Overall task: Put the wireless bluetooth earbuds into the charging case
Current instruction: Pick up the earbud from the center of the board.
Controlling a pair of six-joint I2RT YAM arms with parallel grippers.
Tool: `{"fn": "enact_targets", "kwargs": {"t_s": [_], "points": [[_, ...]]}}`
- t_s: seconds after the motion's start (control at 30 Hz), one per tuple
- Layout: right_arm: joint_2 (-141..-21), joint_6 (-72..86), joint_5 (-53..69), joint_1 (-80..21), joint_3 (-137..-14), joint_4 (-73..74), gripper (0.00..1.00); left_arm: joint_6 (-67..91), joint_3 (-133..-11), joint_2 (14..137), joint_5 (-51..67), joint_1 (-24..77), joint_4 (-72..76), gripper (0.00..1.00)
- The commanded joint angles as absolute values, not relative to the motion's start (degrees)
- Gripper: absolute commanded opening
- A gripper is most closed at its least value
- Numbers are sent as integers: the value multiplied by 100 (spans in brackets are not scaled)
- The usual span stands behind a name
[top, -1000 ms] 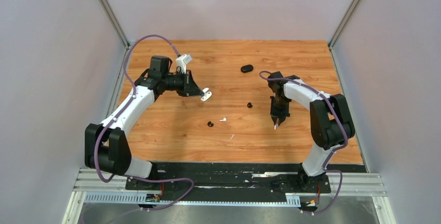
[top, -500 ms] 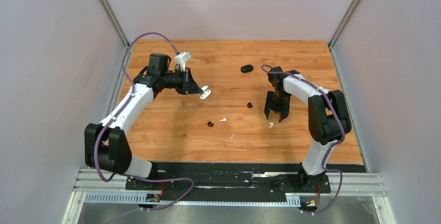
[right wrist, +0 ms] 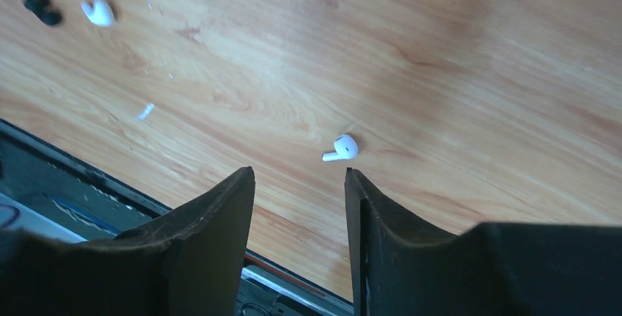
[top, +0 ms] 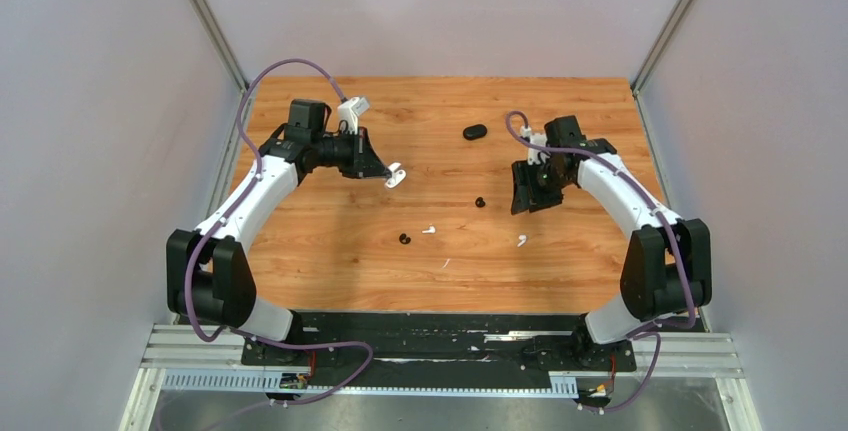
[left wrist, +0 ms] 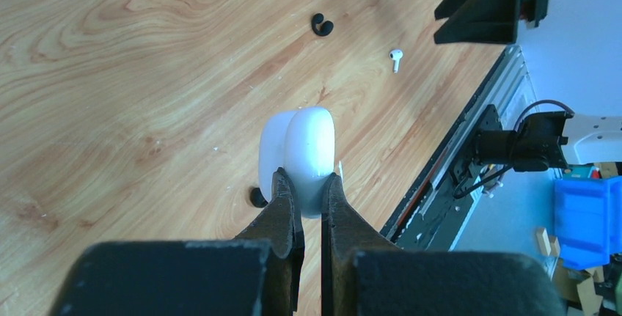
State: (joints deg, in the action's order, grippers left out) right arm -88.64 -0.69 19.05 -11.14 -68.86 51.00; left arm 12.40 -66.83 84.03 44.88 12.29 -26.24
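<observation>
My left gripper (top: pixel 388 175) is shut on the white charging case (top: pixel 397 177), held above the table's left part; in the left wrist view the case (left wrist: pixel 304 151) sticks out from between the fingers. My right gripper (top: pixel 526 197) is open and empty, raised above a white earbud (top: pixel 521 240), which lies just beyond the fingertips in the right wrist view (right wrist: pixel 342 147). A second white earbud (top: pixel 429 230) and a black earbud (top: pixel 404 239) lie mid-table. Another black earbud (top: pixel 480 202) lies left of the right gripper.
A black oval case (top: pixel 475 132) lies toward the back of the wooden table (top: pixel 330 261). Grey walls stand on both sides. A black rail (right wrist: pixel 44 184) runs along the near edge.
My right gripper let go of the white earbud, which now lies on the table, then opened, rose and moved toward the back of the table. The left gripper barely moved.
</observation>
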Motion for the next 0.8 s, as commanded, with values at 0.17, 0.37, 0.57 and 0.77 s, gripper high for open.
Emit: {"fn": "enact_targets", "kwargs": {"t_s": [0.17, 0.37, 0.57, 0.77], "points": [[-9081, -1556, 2420, -1279, -6416, 4807, 42, 1047, -6901, 8252, 4526, 1204, -2674, 0], [-9471, -1785, 2268, -1365, -6473, 4732, 37, 1098, -6744, 8124, 4507, 1204, -2587, 0], [-9703, -2047, 2085, -1470, -6476, 4773, 34, 1050, -6707, 8022, 4509, 1204, -2626, 0], [-9807, -2068, 1842, -1473, -6532, 4757, 34, 1064, -6680, 8042, 4516, 1204, -2588, 0]]}}
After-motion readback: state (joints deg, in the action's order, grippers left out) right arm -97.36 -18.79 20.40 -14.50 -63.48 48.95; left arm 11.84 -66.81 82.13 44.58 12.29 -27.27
